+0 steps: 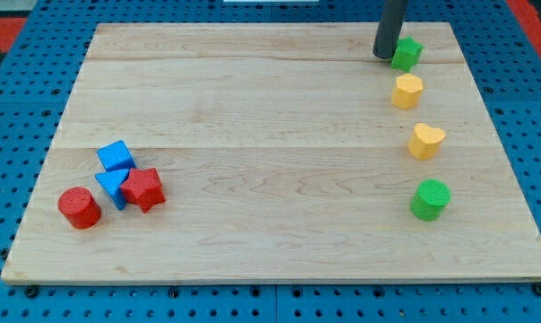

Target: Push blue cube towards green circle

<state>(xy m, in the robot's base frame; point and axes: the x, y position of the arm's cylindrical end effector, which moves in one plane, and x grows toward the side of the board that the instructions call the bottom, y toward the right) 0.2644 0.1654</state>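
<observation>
The blue cube (116, 155) lies at the view's left on the wooden board (270, 135), touching a blue triangle (112, 187) just below it. The green circle (430, 199) stands at the view's lower right, far from the cube. My tip (384, 54) is at the view's top right, right beside a green star-shaped block (406, 54) on its left side, and far from the blue cube.
A red star (144, 188) and a red cylinder (79, 207) sit by the blue triangle. A yellow hexagon (406, 91) and a yellow heart (425, 141) lie in a column between the green star and the green circle.
</observation>
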